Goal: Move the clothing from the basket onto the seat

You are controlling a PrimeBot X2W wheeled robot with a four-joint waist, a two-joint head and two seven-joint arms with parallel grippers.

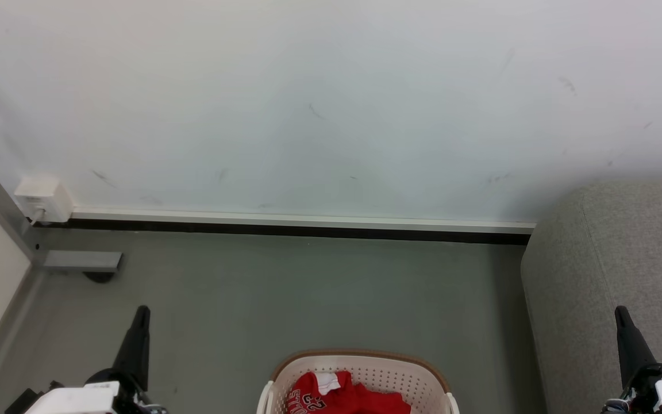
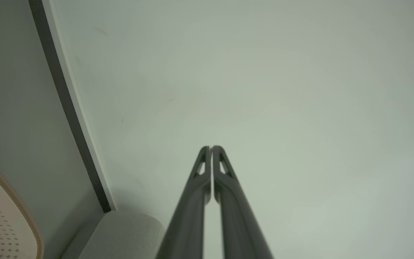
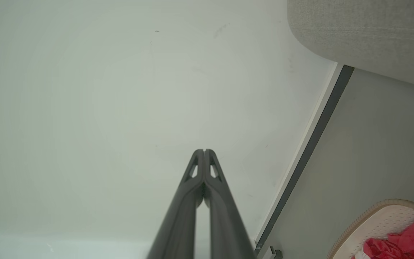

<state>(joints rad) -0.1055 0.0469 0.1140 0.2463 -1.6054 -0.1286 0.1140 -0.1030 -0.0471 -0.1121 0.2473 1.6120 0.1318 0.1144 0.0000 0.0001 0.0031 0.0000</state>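
Head view showed the clothing (image 1: 347, 397) lying crumpled inside the basket (image 1: 391, 374), which stood on the floor (image 1: 308, 287) near the seat (image 1: 624, 270), to its left. The left gripper (image 1: 142, 311) and right gripper (image 1: 620, 313) flanked the basket, well apart from it. Each had its fingers pressed together and held nothing.

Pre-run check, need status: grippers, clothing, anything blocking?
Left gripper shut, empty; right gripper shut, empty. Red clothing in laundry basket, sofa to its right. No obstruction seen between basket and sofa.
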